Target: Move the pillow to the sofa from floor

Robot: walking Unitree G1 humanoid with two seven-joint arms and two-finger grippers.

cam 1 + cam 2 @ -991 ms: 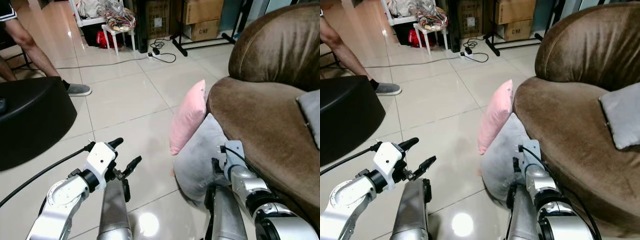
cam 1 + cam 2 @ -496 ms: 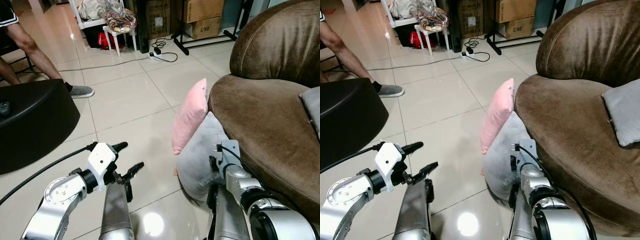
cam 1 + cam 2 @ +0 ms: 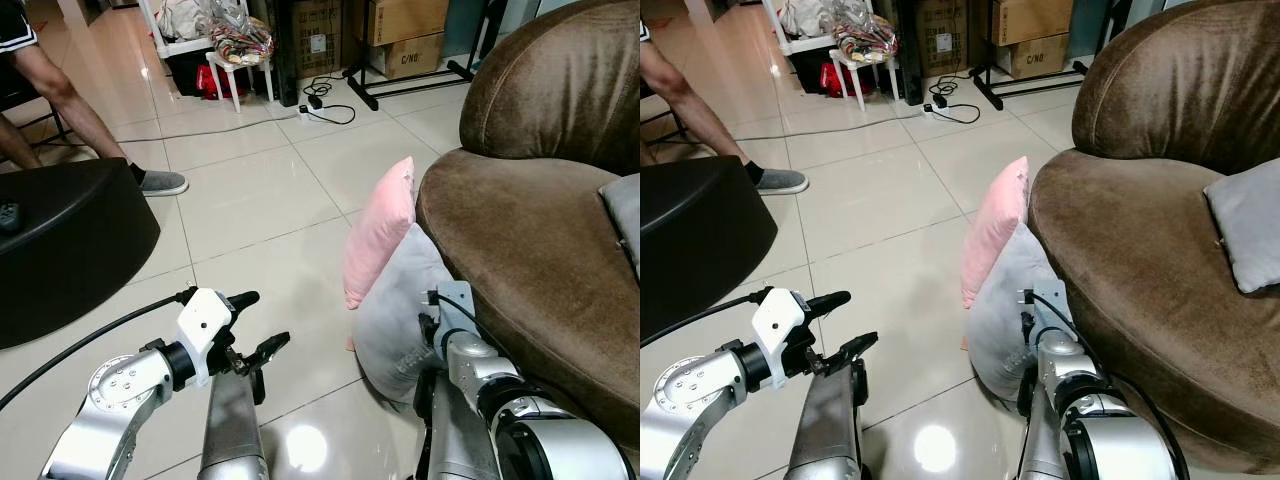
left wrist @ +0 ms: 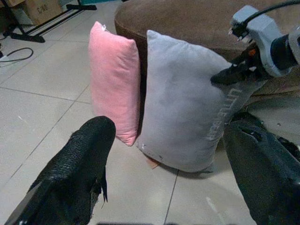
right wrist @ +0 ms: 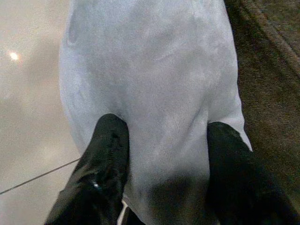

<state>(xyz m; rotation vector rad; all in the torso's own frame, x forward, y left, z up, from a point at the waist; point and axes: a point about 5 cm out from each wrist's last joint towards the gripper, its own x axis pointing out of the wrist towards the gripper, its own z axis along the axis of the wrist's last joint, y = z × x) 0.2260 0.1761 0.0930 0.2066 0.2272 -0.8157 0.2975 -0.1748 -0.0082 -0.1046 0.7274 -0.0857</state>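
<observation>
A pink pillow stands on edge on the tiled floor and leans against the brown sofa. A grey pillow stands just in front of it, touching it. My right gripper is at the grey pillow's near edge, one black finger on each face, pinching the fabric between them. In the left wrist view the right gripper presses on the pillow's upper corner. My left gripper hangs open over bare floor, well to the left of both pillows, holding nothing.
Another grey cushion lies on the sofa seat. A black rounded pouf sits at the left, with a person's leg behind it. A power strip with cables, a white stool and boxes stand at the back.
The right gripper has shifted a little sideways at the grey pillow, and the pillow stands about as before against the pink one. The left gripper dipped slightly and stays open.
</observation>
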